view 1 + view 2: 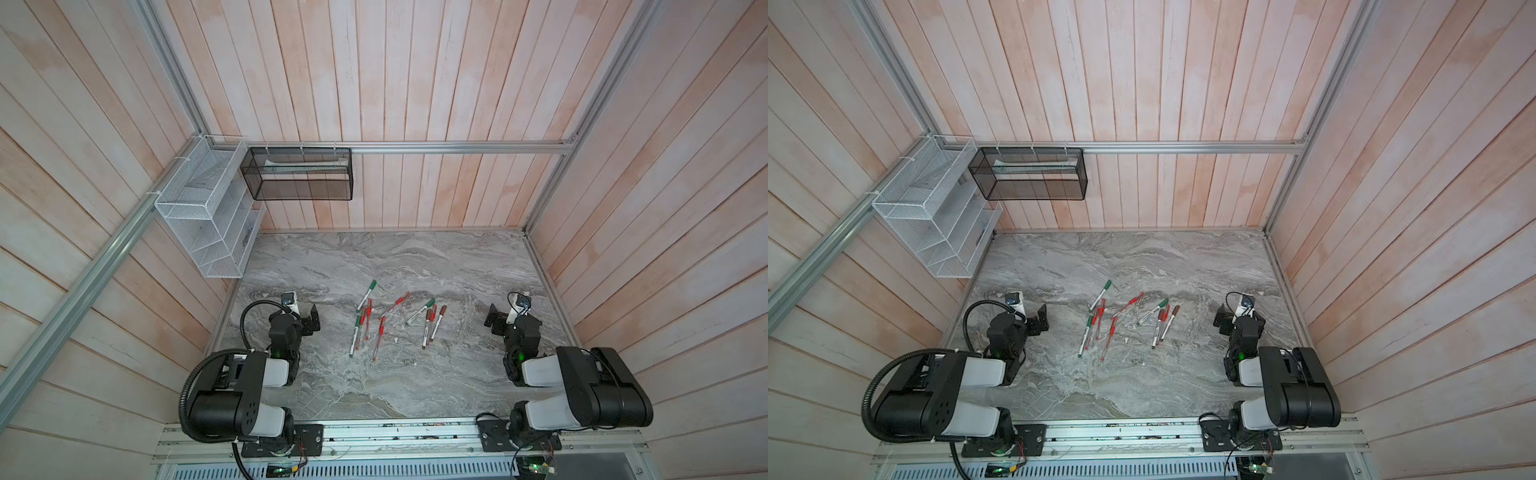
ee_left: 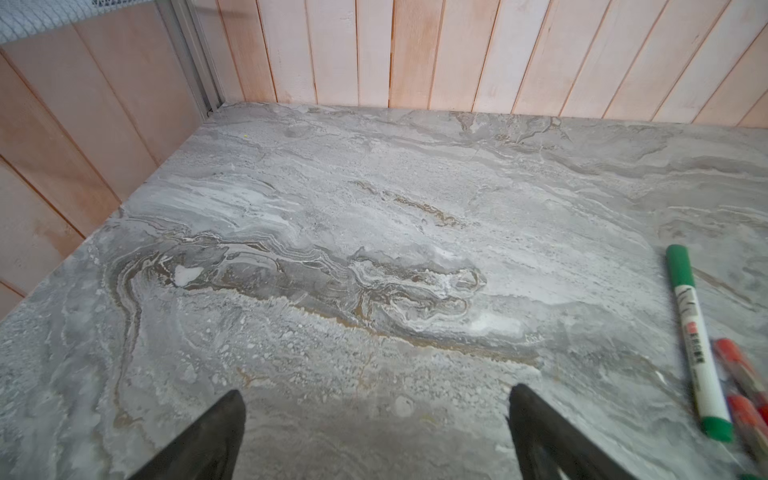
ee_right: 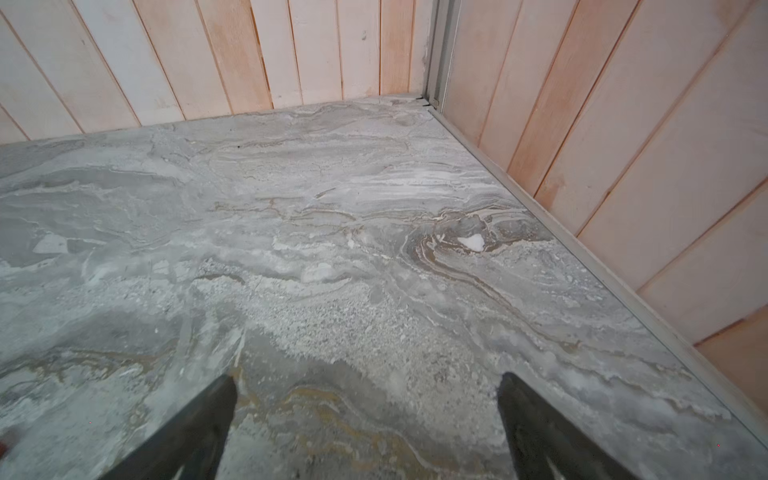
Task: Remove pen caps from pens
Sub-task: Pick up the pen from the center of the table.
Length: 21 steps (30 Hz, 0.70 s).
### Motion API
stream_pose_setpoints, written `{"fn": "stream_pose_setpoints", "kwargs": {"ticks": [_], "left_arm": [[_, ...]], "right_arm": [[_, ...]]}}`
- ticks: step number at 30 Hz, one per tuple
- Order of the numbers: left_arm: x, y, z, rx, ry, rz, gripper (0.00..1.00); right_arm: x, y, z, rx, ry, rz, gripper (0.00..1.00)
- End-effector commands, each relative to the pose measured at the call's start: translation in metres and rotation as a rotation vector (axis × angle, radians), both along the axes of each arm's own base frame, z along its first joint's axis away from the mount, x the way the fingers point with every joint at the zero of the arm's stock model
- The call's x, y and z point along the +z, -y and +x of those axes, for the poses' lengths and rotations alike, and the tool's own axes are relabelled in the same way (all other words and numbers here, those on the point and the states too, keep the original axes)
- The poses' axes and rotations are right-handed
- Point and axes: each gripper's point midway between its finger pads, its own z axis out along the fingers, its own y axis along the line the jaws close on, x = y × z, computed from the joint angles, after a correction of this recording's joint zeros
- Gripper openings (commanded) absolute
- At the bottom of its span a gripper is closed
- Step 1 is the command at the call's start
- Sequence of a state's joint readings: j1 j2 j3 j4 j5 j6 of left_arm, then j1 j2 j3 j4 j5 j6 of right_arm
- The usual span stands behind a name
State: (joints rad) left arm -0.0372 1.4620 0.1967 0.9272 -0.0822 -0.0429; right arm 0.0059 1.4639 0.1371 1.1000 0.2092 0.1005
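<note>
So, pre-grasp: picking a first pen to uncap

Logging left tool and right tool as spread fully wide and gripping nothing. Confirmed from both wrist views: only bare tabletop between dark fingertips. Parked at opposite sides of the tabletop, well apart from the work.

Placing the pens mid-tabletop, between the two tools, in a loose scatter: white-barrelled markers plus thin red pens, several crossing or touching. Probably all pen caps on, though too small in both top views to confirm for the red ones.

Judging nothing uncapped yet. Start with the green-capped marker at the far edge of the scatter, in sight of the left wrist view. Go for its green cap end, clear of neighbours; mind the opposite end, lying just beside red pens. Pinch the marker mid-length with one tool, lift clear of the tabletop, then close the other tool squarely across the cap. Pull straight along the marker's length, no sideways twist, to avoid slipping off a round, smooth body. Leave the tangled red pens for later; expect rolling and knock-on nudges there.
</note>
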Motion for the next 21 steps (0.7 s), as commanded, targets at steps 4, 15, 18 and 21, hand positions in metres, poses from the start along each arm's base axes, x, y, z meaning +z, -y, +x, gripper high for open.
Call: {"fn": "stream_pose_setpoints", "kwargs": {"ticks": [4,15,18,21], "left_arm": [[0.056,0.005,0.027,-0.054,0.256,0.053,1.00],[0.055,0.005,0.026,-0.043,0.257,0.060,1.00],[0.061,0.002,0.019,0.014,0.299,0.088,1.00],[0.061,0.001,0.018,0.026,0.302,0.091,1.00]], "right_arm": [[0.054,0.013,0.022,-0.067,0.243,-0.043,0.98],[0.054,0.008,0.024,-0.044,0.236,-0.051,0.98],[0.054,0.008,0.024,-0.042,0.237,-0.050,0.98],[0.054,0.008,0.024,-0.043,0.238,-0.051,0.98]]}}
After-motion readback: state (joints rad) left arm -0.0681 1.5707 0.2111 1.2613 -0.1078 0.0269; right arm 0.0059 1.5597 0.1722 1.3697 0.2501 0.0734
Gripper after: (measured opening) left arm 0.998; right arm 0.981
